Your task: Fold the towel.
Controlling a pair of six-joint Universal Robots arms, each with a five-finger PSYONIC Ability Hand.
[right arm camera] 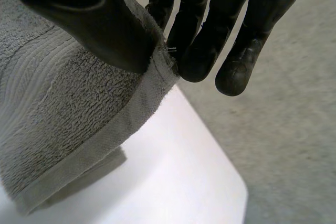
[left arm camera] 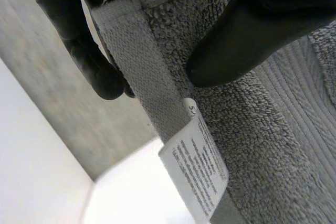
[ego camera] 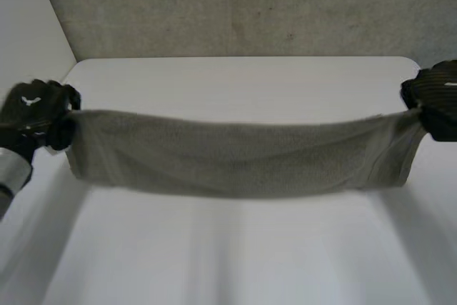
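Note:
A grey towel (ego camera: 243, 155) hangs stretched between my two hands above the white table (ego camera: 243, 83), sagging a little in the middle. My left hand (ego camera: 39, 116) pinches the towel's left end. Up close its thumb (left arm camera: 247, 35) presses the terry cloth (left arm camera: 262, 145) against the fingers (left arm camera: 89, 56) behind the hem, beside a white care label (left arm camera: 197, 169). My right hand (ego camera: 437, 101) pinches the right end. There the thumb (right arm camera: 94, 19) clamps the towel (right arm camera: 63, 108) at its hemmed corner against the fingers (right arm camera: 194, 30).
A rough grey wall (ego camera: 235, 5) rises behind the table's far edge. The table's rounded corner (right arm camera: 231, 192) lies below my right hand, with grey floor beyond it. White tabletop (ego camera: 228, 255) spreads under the hanging towel.

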